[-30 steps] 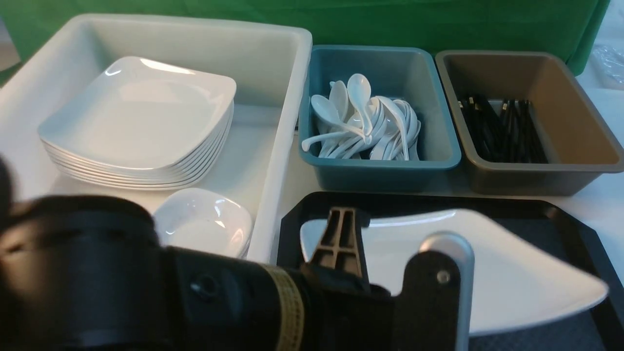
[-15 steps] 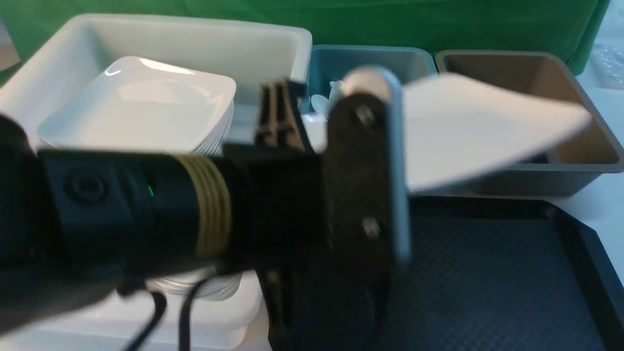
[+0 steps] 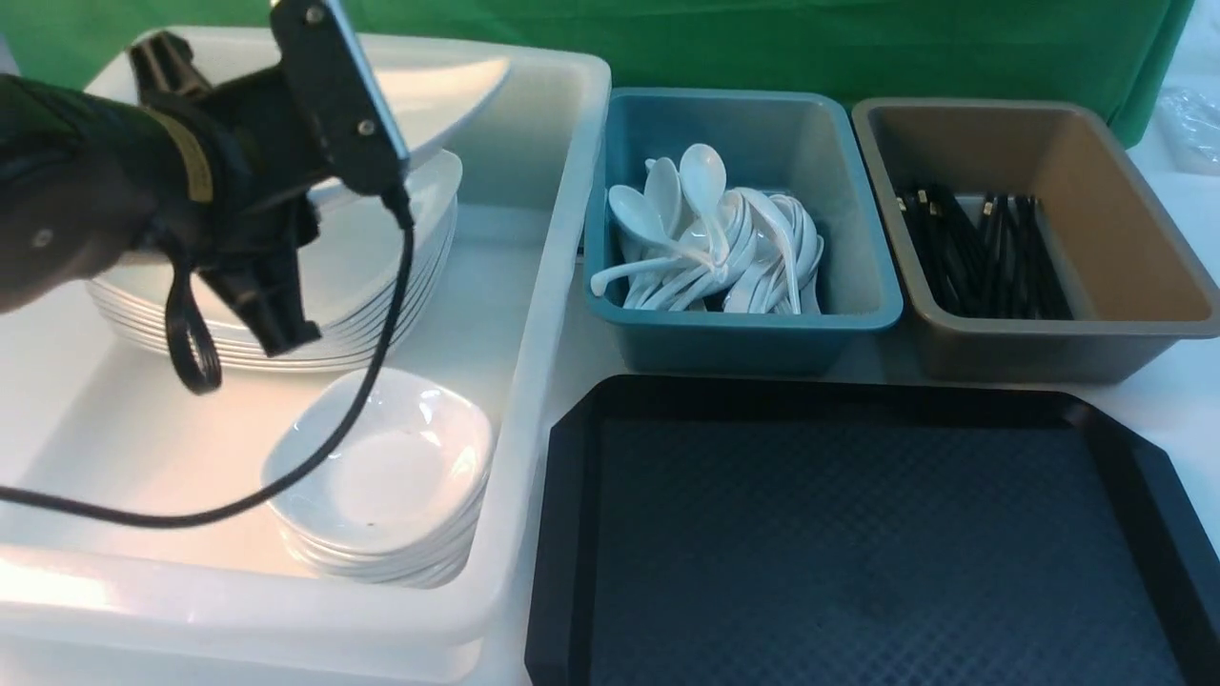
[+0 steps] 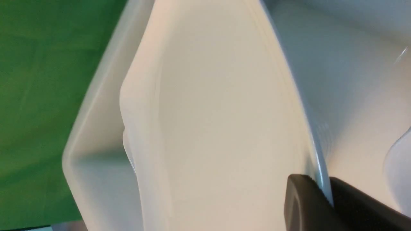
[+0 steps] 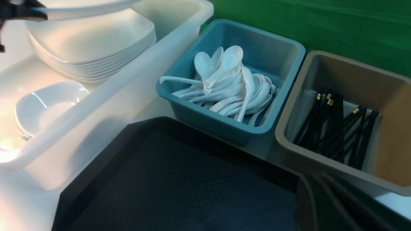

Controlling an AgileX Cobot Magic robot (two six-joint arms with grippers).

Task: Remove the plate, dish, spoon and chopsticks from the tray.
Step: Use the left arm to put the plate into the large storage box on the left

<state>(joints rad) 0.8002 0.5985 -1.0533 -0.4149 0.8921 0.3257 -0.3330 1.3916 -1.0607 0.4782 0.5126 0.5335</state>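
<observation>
Firmly, the left gripper clamps the glossy white plate (rounded corners); right gripper closed.

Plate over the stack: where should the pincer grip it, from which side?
Its thin raised rim, edge-on from the robot's left, as the left pincer is shut on it. The plate is wide and shallow, so probably only the rim fits between the jaws.

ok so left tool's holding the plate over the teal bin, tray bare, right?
Wrong container: the left tool holds the plate over the plate stack in the white tub, as the front view shows. The tray is bare.
</observation>
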